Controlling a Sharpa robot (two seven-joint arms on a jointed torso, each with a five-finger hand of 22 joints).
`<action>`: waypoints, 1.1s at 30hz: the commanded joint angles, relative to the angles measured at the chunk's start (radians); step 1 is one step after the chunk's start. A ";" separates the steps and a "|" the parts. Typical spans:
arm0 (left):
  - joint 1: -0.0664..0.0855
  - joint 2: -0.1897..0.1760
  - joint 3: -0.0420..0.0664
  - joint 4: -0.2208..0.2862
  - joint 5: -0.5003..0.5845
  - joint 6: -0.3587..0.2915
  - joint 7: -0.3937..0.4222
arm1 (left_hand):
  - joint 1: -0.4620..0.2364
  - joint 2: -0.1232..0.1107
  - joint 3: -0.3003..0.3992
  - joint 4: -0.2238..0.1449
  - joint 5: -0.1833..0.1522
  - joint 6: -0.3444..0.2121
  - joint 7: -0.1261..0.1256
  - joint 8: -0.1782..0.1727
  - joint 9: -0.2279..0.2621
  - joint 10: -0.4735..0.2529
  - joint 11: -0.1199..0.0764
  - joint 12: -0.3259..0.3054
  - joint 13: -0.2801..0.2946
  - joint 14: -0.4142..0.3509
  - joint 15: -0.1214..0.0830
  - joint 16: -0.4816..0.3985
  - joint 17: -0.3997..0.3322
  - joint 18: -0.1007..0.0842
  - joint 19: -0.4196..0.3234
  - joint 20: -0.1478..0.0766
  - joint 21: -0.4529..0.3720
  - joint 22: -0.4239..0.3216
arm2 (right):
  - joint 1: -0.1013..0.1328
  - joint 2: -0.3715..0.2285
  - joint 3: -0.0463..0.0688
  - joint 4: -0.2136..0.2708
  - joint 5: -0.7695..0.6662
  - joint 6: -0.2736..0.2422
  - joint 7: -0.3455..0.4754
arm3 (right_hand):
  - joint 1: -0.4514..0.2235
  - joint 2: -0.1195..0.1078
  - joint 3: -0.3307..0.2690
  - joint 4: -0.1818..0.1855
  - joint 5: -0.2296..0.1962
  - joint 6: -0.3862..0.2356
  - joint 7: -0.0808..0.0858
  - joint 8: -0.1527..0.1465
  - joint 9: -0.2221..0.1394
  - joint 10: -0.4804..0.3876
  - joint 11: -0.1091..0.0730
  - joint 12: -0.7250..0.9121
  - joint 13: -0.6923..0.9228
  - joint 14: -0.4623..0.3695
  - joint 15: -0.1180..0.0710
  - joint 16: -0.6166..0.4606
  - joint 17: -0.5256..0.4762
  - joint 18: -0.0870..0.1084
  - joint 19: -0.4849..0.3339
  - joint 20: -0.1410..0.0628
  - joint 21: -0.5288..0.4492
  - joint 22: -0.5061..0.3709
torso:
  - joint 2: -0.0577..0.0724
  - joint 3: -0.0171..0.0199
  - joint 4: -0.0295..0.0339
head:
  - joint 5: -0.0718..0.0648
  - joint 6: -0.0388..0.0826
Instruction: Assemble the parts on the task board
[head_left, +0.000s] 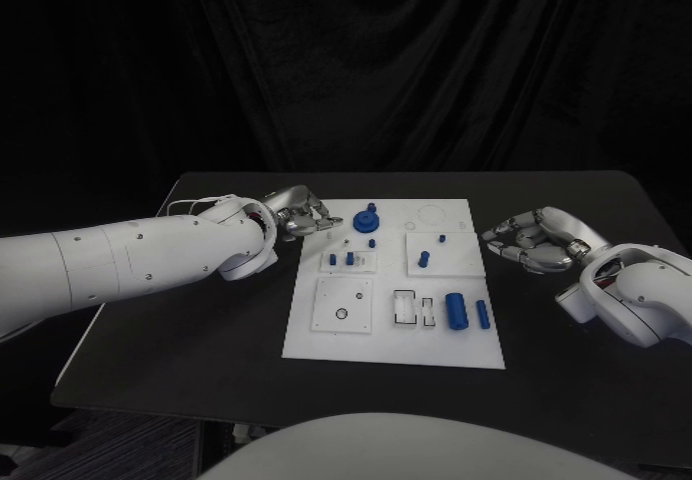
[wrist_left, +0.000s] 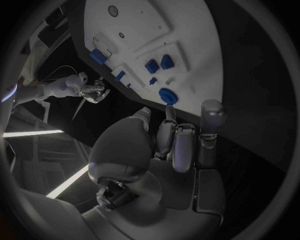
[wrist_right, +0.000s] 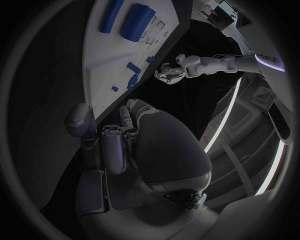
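Board (head_left: 397, 345) lies white in the middle of the black table (head_left: 202, 340), and you see the blue parts spread on it. A round blue knob (head_left: 366, 219) stands near the far left corner. Small blue pegs (head_left: 348, 258) stand in a raised oblong plate below it, and two more pegs stand in the plate to the right. A thick blue cylinder (head_left: 454, 311) and a thinner blue rod (head_left: 482, 314) lie side by side near the right edge, next to two narrow slots (head_left: 415, 307).

Your left hand (head_left: 296, 216) is at the far left corner of the board, just beside the knob; its fingers are curled in and hold nothing. Your right hand (head_left: 531, 240) hangs just off the right edge, fingers also curled in, with nothing inside.

The table has free space on both sides of the board and in front of it.

What the smallest pieces are, you cannot tell from here.
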 joint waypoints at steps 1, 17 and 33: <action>0.020 0.005 0.002 -0.005 -0.096 -0.087 0.209 | 0.083 0.004 0.005 -0.008 0.008 -0.026 0.015 -0.028 -0.028 -0.082 0.016 -0.071 0.051 -0.049 0.015 -0.027 -0.053 0.024 -0.061 0.016 -0.077 0.079 | -0.003 -0.003 0.001 0.008 0.011 -0.024 0.037 | 0.006 0.006 0.009 -0.001 0.010 0.008 0.001 0.005 0.000 0.030 0.003 0.001 0.191 0.050 0.007 -0.001 0.127 0.007 0.004 -0.001 0.011 0.121 | 0.002 -0.0006 0.0005 | -0.001 0.000; 0.004 0.148 0.001 -0.164 -0.299 0.007 0.386 | 0.449 -0.022 0.248 -0.191 -0.036 -0.146 -0.023 -0.046 -0.099 -0.740 0.063 -0.800 -0.493 -0.413 0.048 -0.244 -0.445 0.045 -0.186 0.050 -0.140 0.067 | -0.004 0.002 0.001 -0.002 0.027 -0.025 0.066 | 0.003 0.004 0.015 -0.005 0.032 0.010 0.001 0.007 0.000 0.032 0.002 0.002 0.193 0.052 0.005 0.001 0.129 0.006 0.006 -0.002 0.017 0.122 | 0.004 0.0010 -0.0004 | -0.020 0.000; -0.013 0.257 0.002 -0.272 -0.440 0.072 0.377 | 0.362 -0.120 0.359 -0.198 -0.103 -0.082 -0.007 -0.054 -0.571 -0.669 0.029 -1.023 -0.874 -0.091 -0.002 -0.101 -0.243 0.018 0.049 0.004 0.070 0.083 | -0.004 0.000 0.001 0.002 0.027 -0.010 0.052 | 0.001 0.003 0.017 -0.005 0.036 0.009 0.001 0.007 -0.001 0.030 0.002 0.001 0.191 0.051 0.005 0.000 0.127 0.007 0.004 -0.002 0.013 0.121 | 0.009 -0.0022 -0.0032 | -0.021 0.000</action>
